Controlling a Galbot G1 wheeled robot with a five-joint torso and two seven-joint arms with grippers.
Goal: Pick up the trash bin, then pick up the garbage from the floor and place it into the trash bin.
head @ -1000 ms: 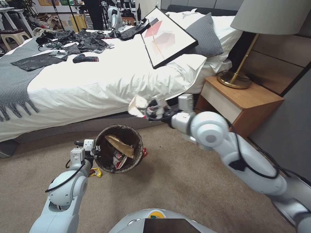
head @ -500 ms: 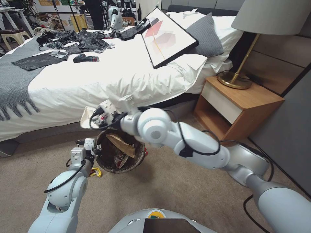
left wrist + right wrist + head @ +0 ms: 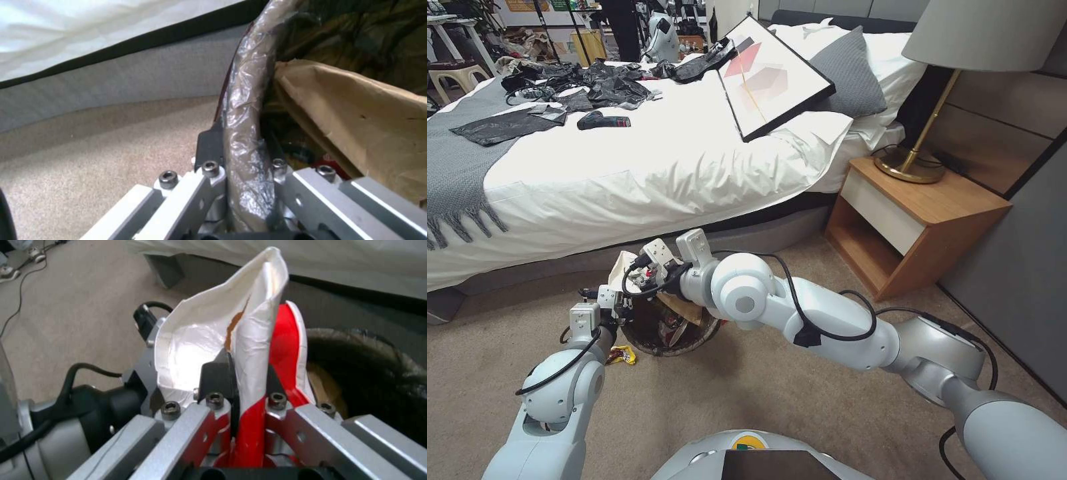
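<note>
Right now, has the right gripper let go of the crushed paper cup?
No, the right gripper's fingers are shut on the crushed paper cup, over the trash bin.

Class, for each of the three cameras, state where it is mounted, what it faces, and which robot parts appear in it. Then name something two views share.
Head: looks forward and down at bed, carpet and bin; both arms show.
Left wrist: looks along left hand, shut on the bin's bagged rim.
Right wrist: looks along right hand, shut on crushed cup, toward the bin.
Shared: both wrist views show the bin; the head view shows both hands.
</note>
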